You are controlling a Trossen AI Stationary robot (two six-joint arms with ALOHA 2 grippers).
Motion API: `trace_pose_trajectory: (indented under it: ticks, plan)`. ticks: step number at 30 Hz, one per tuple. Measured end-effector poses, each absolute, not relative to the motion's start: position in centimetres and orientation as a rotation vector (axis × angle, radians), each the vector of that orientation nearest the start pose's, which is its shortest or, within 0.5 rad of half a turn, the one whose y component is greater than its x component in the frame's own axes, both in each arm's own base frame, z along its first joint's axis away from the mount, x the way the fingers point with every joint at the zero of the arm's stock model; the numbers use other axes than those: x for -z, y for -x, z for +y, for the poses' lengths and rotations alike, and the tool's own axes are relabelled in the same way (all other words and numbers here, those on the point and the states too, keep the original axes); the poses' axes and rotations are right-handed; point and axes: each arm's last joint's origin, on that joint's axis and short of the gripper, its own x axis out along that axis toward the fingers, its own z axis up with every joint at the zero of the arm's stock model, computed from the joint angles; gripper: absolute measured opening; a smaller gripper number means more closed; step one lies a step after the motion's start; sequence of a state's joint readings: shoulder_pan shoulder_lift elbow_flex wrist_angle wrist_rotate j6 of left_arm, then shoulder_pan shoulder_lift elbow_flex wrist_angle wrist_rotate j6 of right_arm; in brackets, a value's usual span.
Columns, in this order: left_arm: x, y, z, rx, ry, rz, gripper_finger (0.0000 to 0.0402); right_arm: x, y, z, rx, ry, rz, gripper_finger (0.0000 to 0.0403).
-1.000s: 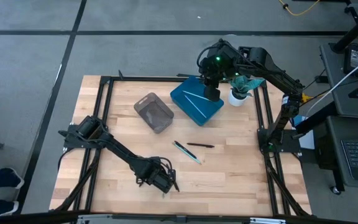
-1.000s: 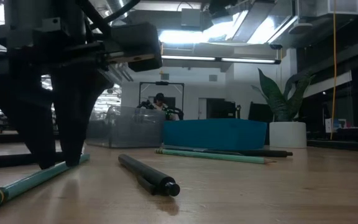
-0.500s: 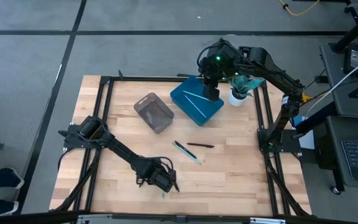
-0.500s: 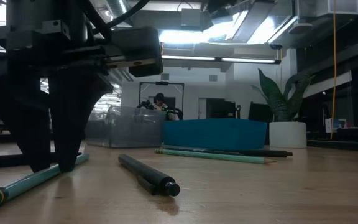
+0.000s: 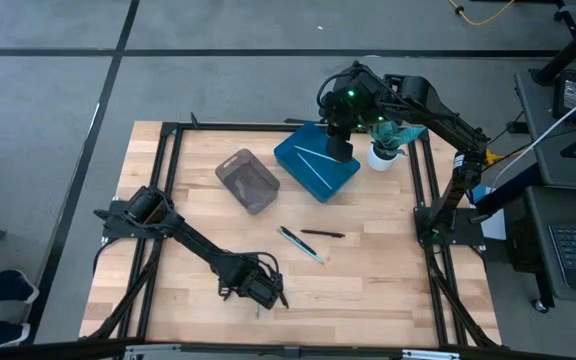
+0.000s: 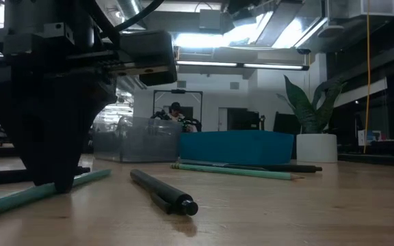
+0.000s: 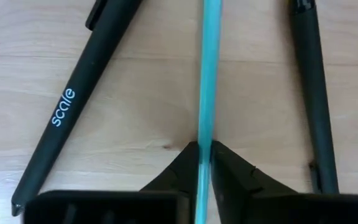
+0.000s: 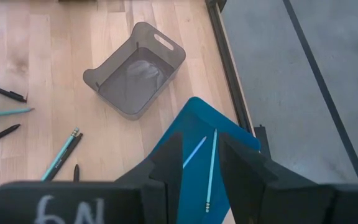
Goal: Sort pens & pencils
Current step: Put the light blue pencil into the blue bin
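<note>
The left gripper (image 7: 204, 152) is working low over the near part of the wooden table (image 5: 388, 290), its jaws pinching a light blue pencil (image 7: 207, 68) that is lying flat on the wood between two black pens (image 7: 73, 106), one printed "scale" and the other just beside it on the far side. In the low view the dark fingers (image 6: 50, 147) are standing on the pencil (image 6: 40, 193) while a black pen (image 6: 161, 191) is lying loose close by. The grip looks seated near one end of the stick rather than its middle, though the wrist view hides how much runs behind the fingers, so lifting straight up and slowly should be keeping it from swinging or nudging the neighbouring pens. The right gripper (image 8: 194, 155) is waiting above the blue tray (image 8: 229, 180), jaws spread and holding nothing; two blue pencils (image 8: 211, 165) are already lying in that tray. A grey bin (image 5: 248, 181) is sitting beside it, and a pencil and pen pair (image 5: 308, 240) is resting mid-table.
</note>
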State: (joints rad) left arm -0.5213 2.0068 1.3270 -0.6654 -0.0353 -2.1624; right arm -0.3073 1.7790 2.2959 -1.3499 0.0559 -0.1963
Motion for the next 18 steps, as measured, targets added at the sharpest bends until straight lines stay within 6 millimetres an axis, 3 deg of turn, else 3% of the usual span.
trace_pose_trajectory:
  ticks: [3,11,18]
  plan:
    - [-14.1,-33.2,-19.0,-1.04,1.418,1.076,0.0009,-46.4,-30.7,-9.9,0.259,0.078,0.86,0.0104]
    - [-14.1,-33.4,-18.9,-1.03,1.421,1.058,0.0012,-46.4,-30.7,-9.9,0.259,0.078,0.86,0.0104]
    - [-15.5,-33.8,-18.7,-1.078,1.334,1.031,0.0003,-46.4,-30.7,-9.9,0.26,0.078,0.86,0.0104]
